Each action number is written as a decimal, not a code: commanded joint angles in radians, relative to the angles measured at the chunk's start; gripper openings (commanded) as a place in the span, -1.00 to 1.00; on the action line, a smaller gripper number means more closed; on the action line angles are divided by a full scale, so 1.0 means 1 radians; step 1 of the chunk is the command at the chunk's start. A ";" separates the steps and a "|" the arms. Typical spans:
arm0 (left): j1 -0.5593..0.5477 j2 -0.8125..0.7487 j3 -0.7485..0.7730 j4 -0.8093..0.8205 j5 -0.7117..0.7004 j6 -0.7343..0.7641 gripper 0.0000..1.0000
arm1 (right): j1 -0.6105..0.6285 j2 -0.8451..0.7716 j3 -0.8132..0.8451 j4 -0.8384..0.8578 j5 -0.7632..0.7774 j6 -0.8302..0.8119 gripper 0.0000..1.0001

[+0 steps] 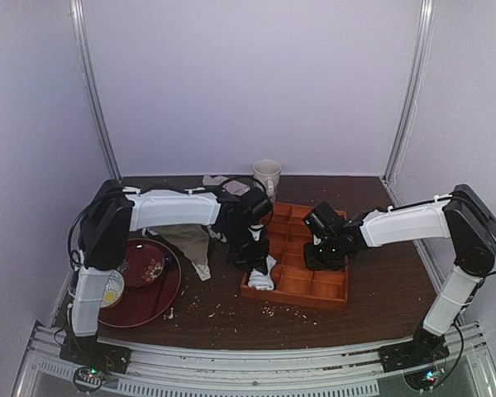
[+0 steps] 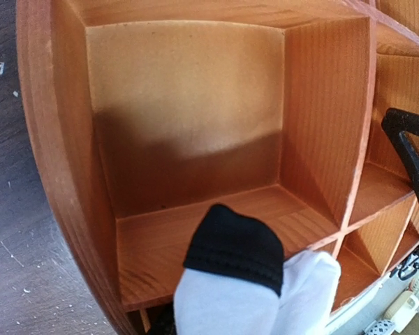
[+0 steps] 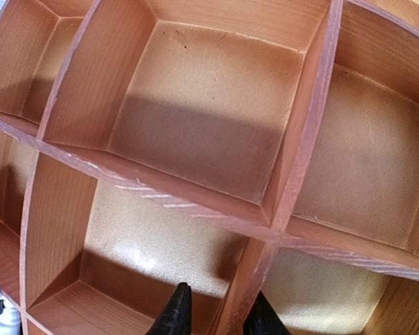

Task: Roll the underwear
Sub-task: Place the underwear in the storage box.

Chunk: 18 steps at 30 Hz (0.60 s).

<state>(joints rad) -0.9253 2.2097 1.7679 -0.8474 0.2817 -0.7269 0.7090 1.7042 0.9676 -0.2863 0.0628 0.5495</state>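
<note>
The underwear is a rolled white bundle with a black hem. It hangs from my left gripper into the front-left compartment of the orange wooden tray. In the left wrist view the roll fills the bottom and hides my fingers, with the compartment floor just beyond it. My right gripper is over the tray's right side. In the right wrist view it is open, its black fingertips on either side of a divider wall, holding nothing.
A white mug stands behind the tray. An olive-beige garment lies left of the tray beside a dark red plate. A pale cloth lies at the back. Crumbs dot the dark table.
</note>
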 commanded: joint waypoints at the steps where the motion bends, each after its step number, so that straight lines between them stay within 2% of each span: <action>1: 0.012 0.060 -0.049 -0.098 -0.193 -0.052 -0.43 | 0.007 -0.013 -0.013 0.001 0.014 0.002 -0.54; 11: 0.008 0.092 -0.045 -0.086 -0.220 -0.105 -0.47 | 0.007 -0.011 -0.007 -0.004 0.015 0.002 -0.54; 18: 0.009 0.047 -0.016 -0.116 -0.214 -0.077 -0.08 | 0.007 -0.012 -0.007 -0.006 0.017 0.000 -0.55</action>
<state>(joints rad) -0.9440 2.2086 1.7702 -0.8516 0.2184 -0.7879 0.7094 1.7042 0.9676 -0.2867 0.0631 0.5495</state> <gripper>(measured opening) 0.431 0.228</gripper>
